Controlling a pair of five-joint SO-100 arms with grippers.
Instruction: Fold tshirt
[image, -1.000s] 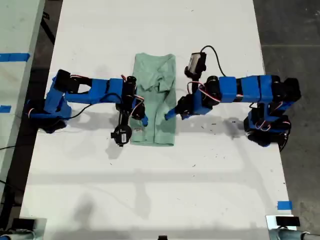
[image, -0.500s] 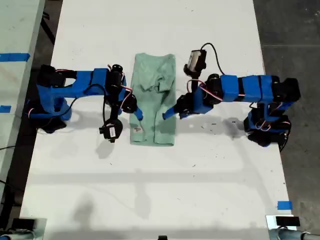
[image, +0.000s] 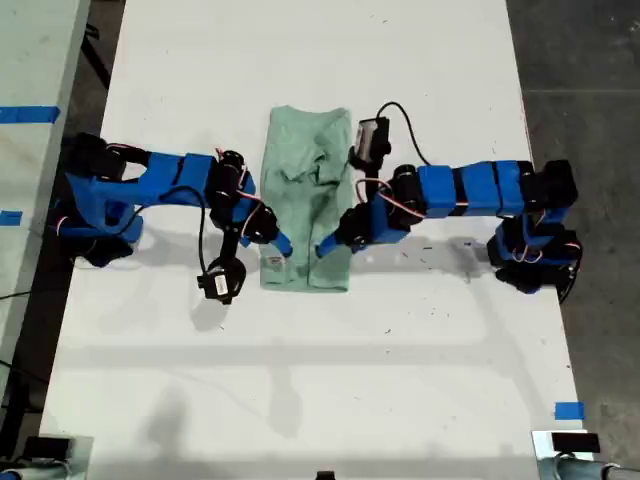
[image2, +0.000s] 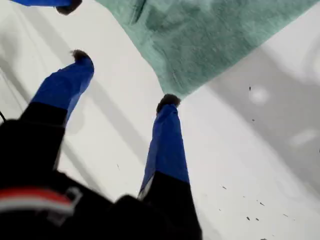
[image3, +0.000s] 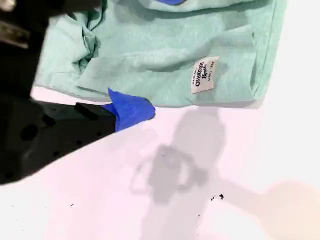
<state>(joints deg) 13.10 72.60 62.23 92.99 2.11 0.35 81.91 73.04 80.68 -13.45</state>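
One pale mint tshirt (image: 306, 205) lies folded into a long strip on the white table (image: 300, 380), wrinkled near the middle, with a small label (image3: 203, 75) showing. My first gripper (image2: 122, 80) has its jaws spread wide and empty; one fingertip (image2: 169, 101) touches a corner of the cloth. For my second gripper (image3: 131, 111), only one blue fingertip shows at the cloth's edge, so I cannot tell its opening.
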